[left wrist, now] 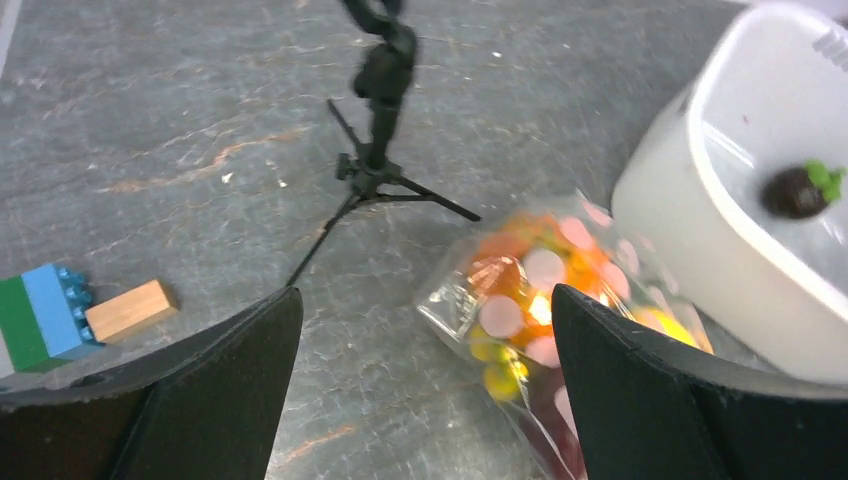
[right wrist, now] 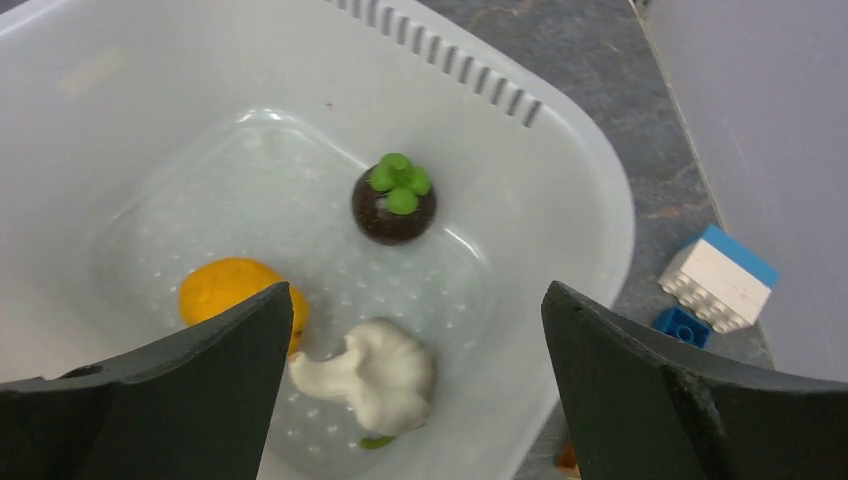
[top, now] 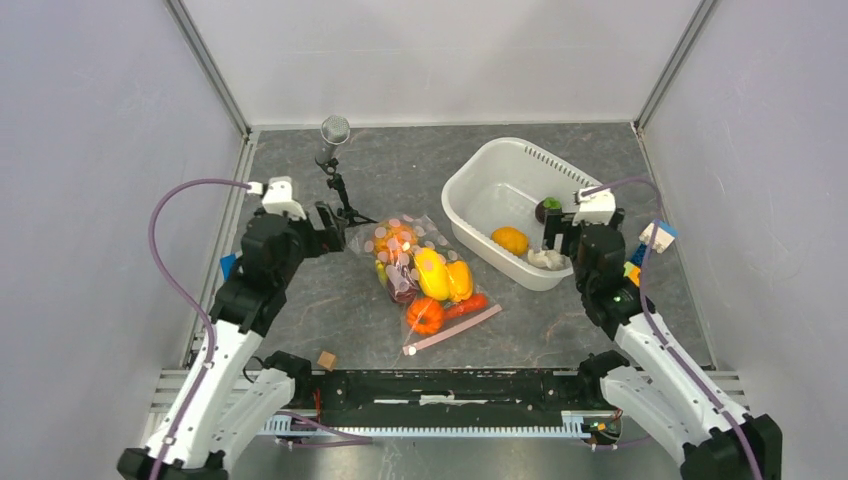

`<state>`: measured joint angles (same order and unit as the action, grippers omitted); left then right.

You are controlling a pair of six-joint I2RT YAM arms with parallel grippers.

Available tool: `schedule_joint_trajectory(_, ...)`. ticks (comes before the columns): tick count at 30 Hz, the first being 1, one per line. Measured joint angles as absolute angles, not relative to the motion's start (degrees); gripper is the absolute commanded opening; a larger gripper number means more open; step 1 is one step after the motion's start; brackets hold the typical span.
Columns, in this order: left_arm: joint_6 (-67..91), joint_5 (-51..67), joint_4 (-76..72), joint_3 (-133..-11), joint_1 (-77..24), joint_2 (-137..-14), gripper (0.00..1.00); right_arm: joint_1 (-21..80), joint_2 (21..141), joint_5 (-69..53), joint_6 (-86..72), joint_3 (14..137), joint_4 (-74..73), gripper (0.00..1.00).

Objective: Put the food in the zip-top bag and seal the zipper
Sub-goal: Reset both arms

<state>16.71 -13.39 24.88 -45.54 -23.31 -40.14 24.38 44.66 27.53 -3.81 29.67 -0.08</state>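
The zip-top bag [top: 425, 278] lies in the middle of the table. It holds food: yellow, orange, red and dark maroon pieces. Its zipper [top: 455, 328] is the pink strip at the near end. My left gripper [top: 335, 228] hangs open just left of the bag's far corner. In the left wrist view the bag [left wrist: 545, 290] lies by the right finger of the left gripper [left wrist: 425, 300]. My right gripper [top: 558, 235] stands open over the white tub [top: 480, 185]. Below the right gripper [right wrist: 415, 295] lie a white cauliflower [right wrist: 375, 375], an orange fruit [right wrist: 225, 290] and a maroon fruit with a green top [right wrist: 393, 205].
A small microphone on a black tripod [top: 334, 140] stands behind the left gripper. A green-blue block stack [left wrist: 45, 315] and a wooden block [left wrist: 130, 310] lie to its left. Coloured blocks [top: 655, 238] sit right of the tub. A wooden cube [top: 326, 359] lies near the front rail.
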Motion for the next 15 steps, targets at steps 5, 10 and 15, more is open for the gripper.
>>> schedule_joint_trajectory(5, 19.27, -2.7, 24.53, -46.7, -8.01, -44.69, 1.0, 12.4, 45.21, 18.65, -5.85, 30.33, -1.41, 0.98)
schedule_joint_trajectory(10, 22.96, -4.03, 28.32, -47.64, -7.35, -43.53, 1.0, 10.39, 41.34, 15.66, -7.35, 29.85, -2.74, 0.98)
schedule_joint_trajectory(15, 23.79, -7.53, 31.18, -47.62, -7.35, -36.77, 1.0, 10.39, 35.9, 14.13, -9.54, 27.49, -2.68, 0.98)
